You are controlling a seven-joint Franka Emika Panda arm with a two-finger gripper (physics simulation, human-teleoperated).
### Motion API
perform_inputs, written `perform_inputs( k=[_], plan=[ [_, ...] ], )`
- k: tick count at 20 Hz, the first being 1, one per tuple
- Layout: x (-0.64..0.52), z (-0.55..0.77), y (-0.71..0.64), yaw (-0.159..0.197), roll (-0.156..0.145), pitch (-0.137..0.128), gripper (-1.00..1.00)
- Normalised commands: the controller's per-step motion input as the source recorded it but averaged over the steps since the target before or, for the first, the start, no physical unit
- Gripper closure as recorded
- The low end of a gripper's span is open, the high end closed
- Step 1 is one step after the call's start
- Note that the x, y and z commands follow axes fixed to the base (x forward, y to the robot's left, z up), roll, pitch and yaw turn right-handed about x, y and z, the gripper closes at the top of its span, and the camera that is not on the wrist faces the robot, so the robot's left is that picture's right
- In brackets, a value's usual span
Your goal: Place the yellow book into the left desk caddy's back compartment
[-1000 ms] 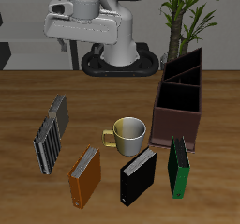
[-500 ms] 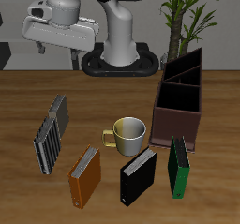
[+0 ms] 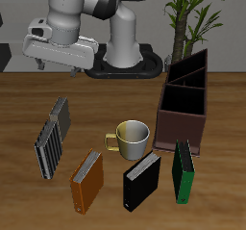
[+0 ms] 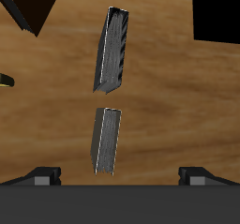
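The dark grey book (image 3: 61,114) is small and thin and lies on the table, farther back than the grey striped book (image 3: 48,147). In the wrist view it (image 4: 106,141) lies below the gripper, off-centre between the fingertips. My gripper (image 3: 58,66) is open and empty, hanging high above the table and behind the dark grey book. In the wrist view the gripper (image 4: 122,176) shows its fingers spread wide. The left desk caddy (image 3: 181,126) is a long dark brown box on the other side of the table. Its back compartment (image 3: 189,73) holds nothing that I can see.
A tan mug (image 3: 131,138) stands mid-table. An orange-brown book (image 3: 86,181), a black book (image 3: 142,181) and a green book (image 3: 183,171) stand near the front edge. The striped book (image 4: 114,50) lies just in front of the dark grey one. A potted plant (image 3: 192,12) stands behind the caddy.
The arm has swung sideways away from the caddy and dropped a little, so the gripper now hangs above and behind the dark grey book. Nothing on the table has moved.
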Motion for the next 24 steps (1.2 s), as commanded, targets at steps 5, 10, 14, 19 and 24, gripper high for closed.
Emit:
perform_inputs(
  k=[5, 10, 14, 19, 24],
  plan=[
    [0.05, -0.26, 0.06, -0.004, 0.004, 0.014, -1.00],
    [0.03, -0.34, -0.07, -0.018, -0.021, 0.031, -1.00],
    [0.01, -0.42, -0.07, -0.007, -0.005, 0.045, -1.00],
    [0.01, -0.30, 0.00, -0.010, -0.002, 0.025, -1.00],
    [0.01, -0.38, -0.09, -0.008, -0.012, 0.041, -1.00]
  ],
)
